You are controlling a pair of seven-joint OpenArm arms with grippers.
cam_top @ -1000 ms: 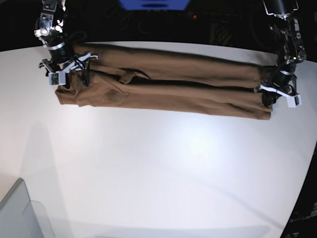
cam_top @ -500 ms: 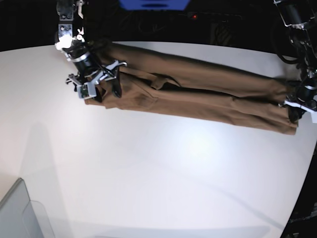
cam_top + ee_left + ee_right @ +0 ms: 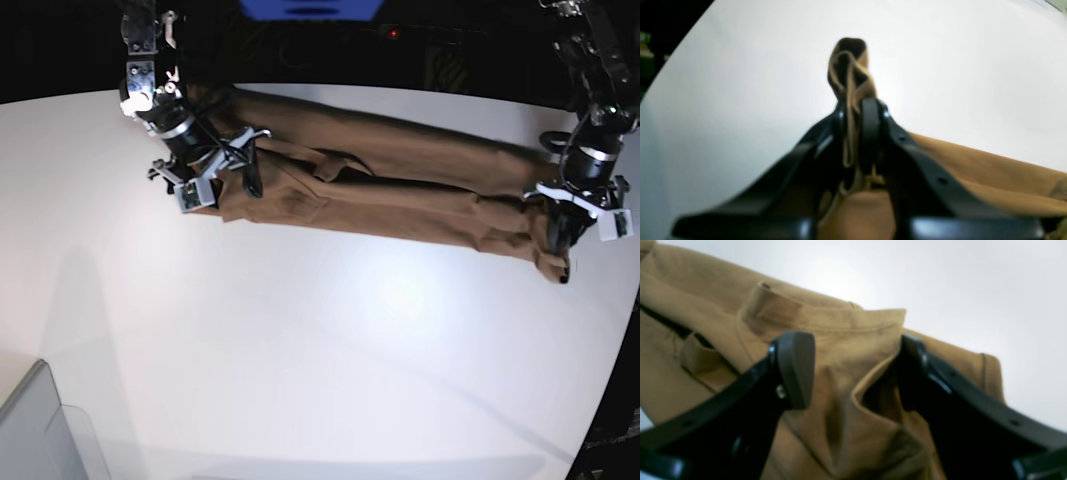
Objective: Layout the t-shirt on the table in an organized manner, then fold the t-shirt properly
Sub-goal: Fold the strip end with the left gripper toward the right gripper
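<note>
Left claw: the left gripper (image 3: 857, 110) is pinched on a bunched end of the shirt (image 3: 400, 185), a twist of cloth poking out past its fingertips (image 3: 870, 116).
Right claw: the right gripper (image 3: 853, 370) stands wide, jaws straddling a cloth ridge near the collar, with no clamp on it.
Shirt: folded into a long narrow band, it lies along the far edge of the table (image 3: 300, 350), one end under each arm.
Doing it well: judging by the band's slant, the next fold likely wants the held end carried low and straight, so the layers stay stacked; the right jaws should take both layers before any lift, or the top one may slide.
Hard to see: both wrist views are blurred; how many layers the left grip holds cannot be told.
Cut off: no neck tag is visible, and the right fingertips' contact with the cloth beneath is unclear.
</note>
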